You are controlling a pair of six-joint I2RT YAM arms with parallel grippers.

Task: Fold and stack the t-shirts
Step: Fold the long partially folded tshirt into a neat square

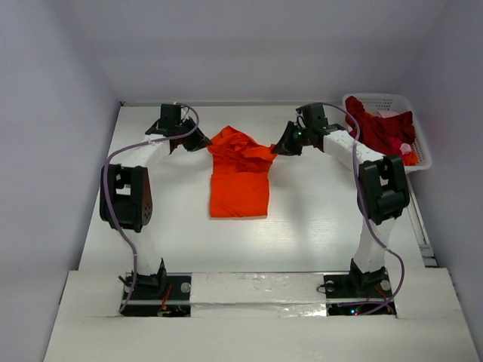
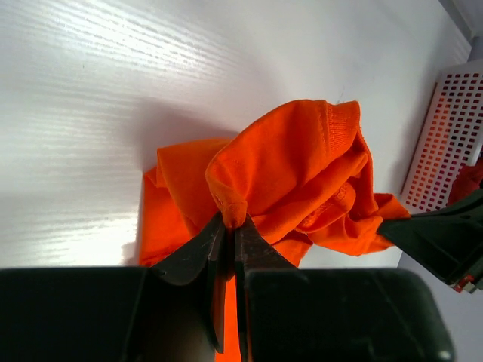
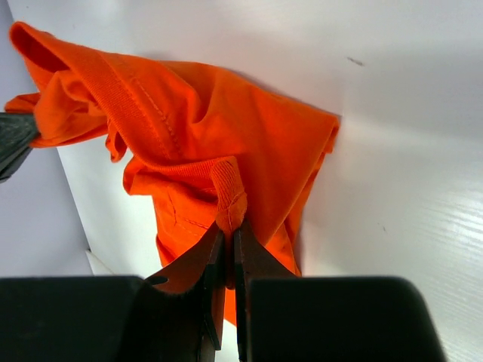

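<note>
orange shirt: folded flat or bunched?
Half-done. The orange t-shirt lies flat on the table at its near end; the far end is bunched, pinched up by the left claw and right claw.

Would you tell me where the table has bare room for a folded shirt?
Free: the table between the orange t-shirt and arm bases, and to its right. Crowded: far side, where left gripper and right gripper pinch it, and the basket corner.
</note>
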